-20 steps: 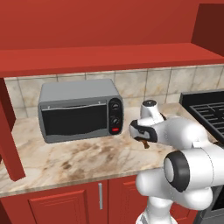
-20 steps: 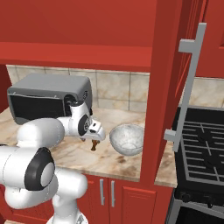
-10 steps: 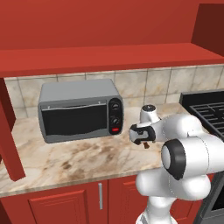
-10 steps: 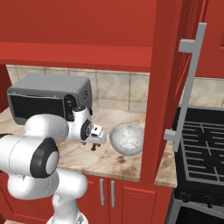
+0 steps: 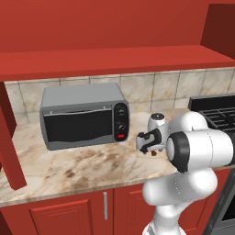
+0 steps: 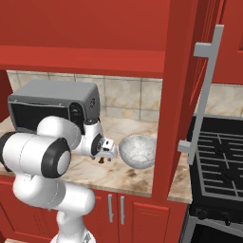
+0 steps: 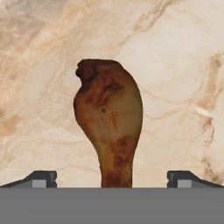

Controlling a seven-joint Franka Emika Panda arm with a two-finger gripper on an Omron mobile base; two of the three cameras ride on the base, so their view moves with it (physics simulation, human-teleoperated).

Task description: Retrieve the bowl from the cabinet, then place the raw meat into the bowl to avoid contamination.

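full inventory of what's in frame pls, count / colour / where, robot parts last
bowl: 1, mottled grey, on the counter right of the gripper, upright
raw meat: 1, brown drumstick, lying on the counter under the gripper, between the fingertips, not held
toaster oven: 1, grey with dark door, on the counter against the tiled wall
counter: 1, beige marble
cabinet: 1, red wall cabinet, door open, long silver handle
base cabinets: red, below the counter
stove: 1, black, right of the counter
arm: 1, white with dark joints
gripper: 1, open, low over the meat
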